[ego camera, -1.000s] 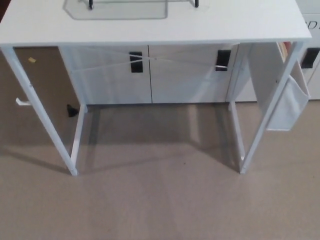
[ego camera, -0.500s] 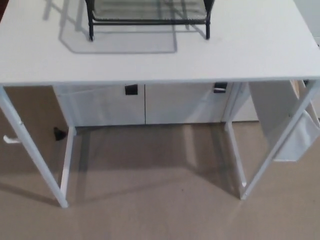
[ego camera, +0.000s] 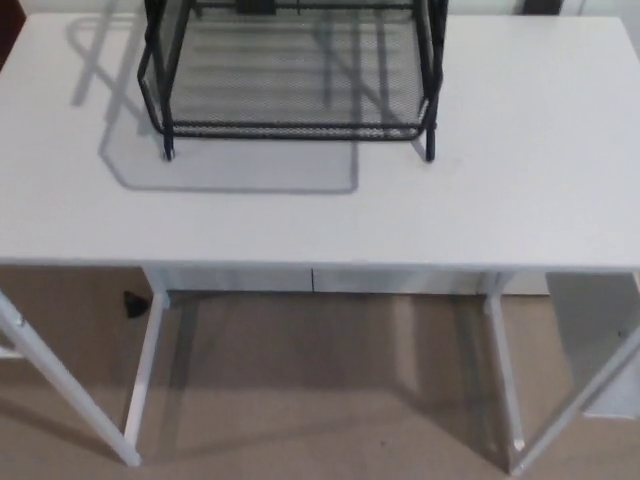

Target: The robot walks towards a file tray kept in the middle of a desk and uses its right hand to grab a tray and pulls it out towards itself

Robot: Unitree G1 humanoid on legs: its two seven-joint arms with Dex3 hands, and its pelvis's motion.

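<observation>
A black wire-mesh file tray (ego camera: 292, 75) stands on the white desk (ego camera: 320, 215), near the middle of the top and toward its far side. Its lowest mesh shelf and front rail face me; the upper part is cut off by the top edge of the head view. Neither of my hands shows in this view.
The desk's front edge (ego camera: 320, 262) runs across the picture's middle, with white legs (ego camera: 140, 370) below on a beige floor (ego camera: 320, 400). White cabinets (ego camera: 320, 280) stand behind under the desk. A small black object (ego camera: 134, 302) lies on the floor at left.
The whole picture has shifted: the camera has come closer and looks higher, so the desk top fills more of the view and more of the file tray has come into sight.
</observation>
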